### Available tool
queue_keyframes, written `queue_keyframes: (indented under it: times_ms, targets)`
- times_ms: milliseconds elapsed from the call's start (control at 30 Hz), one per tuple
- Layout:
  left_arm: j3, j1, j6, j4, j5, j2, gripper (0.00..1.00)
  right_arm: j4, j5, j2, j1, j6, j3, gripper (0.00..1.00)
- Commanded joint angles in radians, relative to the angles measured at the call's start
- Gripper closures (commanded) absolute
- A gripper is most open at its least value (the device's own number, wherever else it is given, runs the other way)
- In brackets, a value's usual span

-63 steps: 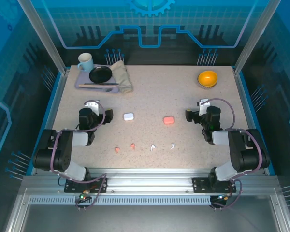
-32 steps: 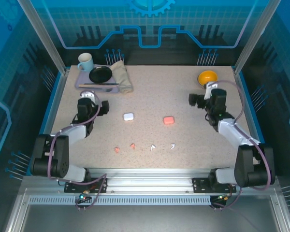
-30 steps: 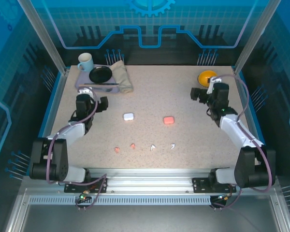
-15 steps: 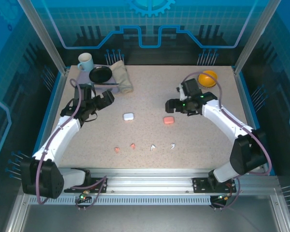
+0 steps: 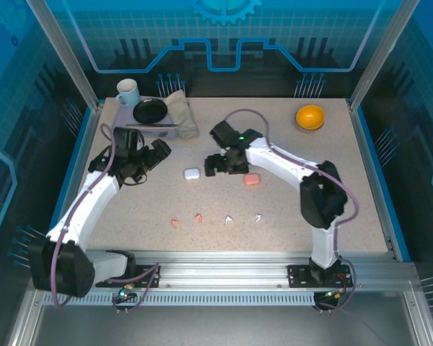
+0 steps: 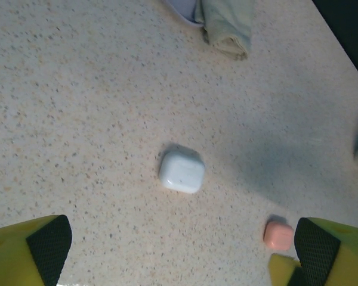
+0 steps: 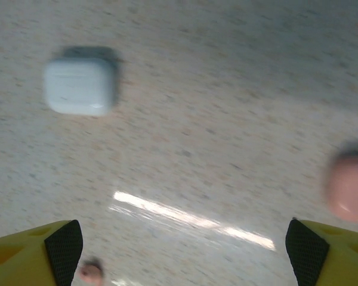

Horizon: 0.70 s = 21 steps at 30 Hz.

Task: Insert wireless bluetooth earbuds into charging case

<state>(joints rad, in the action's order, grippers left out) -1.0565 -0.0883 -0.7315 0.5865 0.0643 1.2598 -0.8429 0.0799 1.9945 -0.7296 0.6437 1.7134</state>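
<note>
A white charging case (image 5: pixel 192 174) and a salmon-pink case (image 5: pixel 252 179) lie shut on the speckled table. Nearer the front lie two salmon earbuds (image 5: pixel 175 223) (image 5: pixel 198 217) and two white earbuds (image 5: pixel 228 219) (image 5: pixel 258 217). My left gripper (image 5: pixel 154 153) hovers open left of the white case. My right gripper (image 5: pixel 224 166) hangs open between the two cases, above the table. The left wrist view shows the white case (image 6: pixel 182 170), the pink case (image 6: pixel 278 234) and the empty left gripper (image 6: pixel 179 253). The blurred right wrist view shows the white case (image 7: pixel 79 86), the pink case (image 7: pixel 349 187), one salmon earbud (image 7: pixel 90 272) and the right gripper (image 7: pixel 182 247) wide open.
At the back left a tray (image 5: pixel 123 127) carries a mug (image 5: pixel 128 92), a black dish (image 5: pixel 150 110) and a folded cloth (image 5: pixel 180 114). An orange bowl (image 5: pixel 310 116) sits at the back right. The cloth's end (image 6: pixel 227 27) shows in the left wrist view.
Both arms have unfolded from their rest poses. The right arm swung far left to the spot between the cases. The left arm rose and tilted its gripper.
</note>
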Motion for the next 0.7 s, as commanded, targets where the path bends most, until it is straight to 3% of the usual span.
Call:
queue_keyframes:
  times_ms: [0,167,333,667]
  targets:
    - [-0.079,0.061,0.005,0.081,-0.014,0.062,0.01,-0.136,0.046,0.136,-0.067,0.082,0.203,0.07]
    - [-0.077,0.188,-0.034,0.054,0.078,0.122,0.01,-0.248,0.106,0.324,-0.122,0.148,0.466,0.06]
    - [-0.049,0.269,-0.062,0.025,0.139,0.151,0.01,-0.293,0.141,0.457,-0.139,0.202,0.604,0.06]
    - [-0.018,0.291,-0.055,0.000,0.183,0.138,0.01,-0.263,0.170,0.570,-0.148,0.197,0.711,0.08]
